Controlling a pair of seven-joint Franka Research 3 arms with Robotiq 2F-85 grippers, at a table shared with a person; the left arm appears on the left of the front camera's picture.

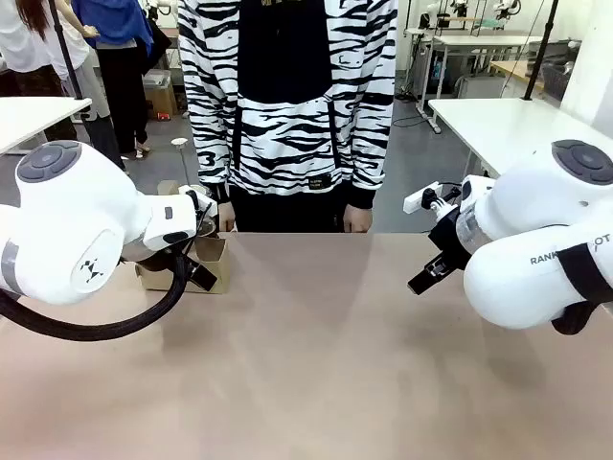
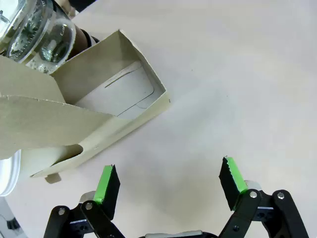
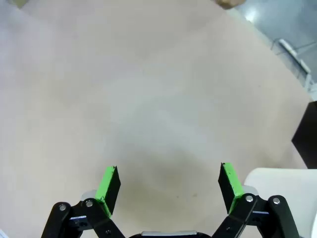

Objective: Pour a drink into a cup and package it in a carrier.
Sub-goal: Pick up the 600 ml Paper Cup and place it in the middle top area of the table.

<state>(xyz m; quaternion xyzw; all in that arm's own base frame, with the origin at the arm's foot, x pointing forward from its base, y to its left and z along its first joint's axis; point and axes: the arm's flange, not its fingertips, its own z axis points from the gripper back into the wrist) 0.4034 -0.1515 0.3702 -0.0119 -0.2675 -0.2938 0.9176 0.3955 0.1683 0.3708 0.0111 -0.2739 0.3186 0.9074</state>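
The left gripper (image 2: 168,183) is open, its two green-padded fingers spread wide with nothing between them, hanging over bare table top. Ahead of it and off to the side of its left-hand finger in the wrist view lies the small brown cardboard cup carrier (image 2: 59,119). It is a low open box with an upright centre panel, standing on the beige table (image 2: 237,74). The slot of the carrier that faces the gripper holds no cup and shows a pale floor with a cut flap. Beyond the carrier, at its far corner, stands a clear round glass vessel (image 2: 39,29); I cannot tell what it holds. Beside the carrier's near end a white curved rim (image 2: 6,173) is cut off by the picture's edge, too cropped to identify.

The right gripper (image 3: 168,183) is open as well, fingers wide apart and holding nothing, above bare table surface well apart from the carrier.

From the front camera, the carrier (image 1: 215,273) sits just beyond the left arm. A person in a black-and-white striped top (image 1: 287,96) stands at the far edge of the table, with both hands hanging at the table's edge.
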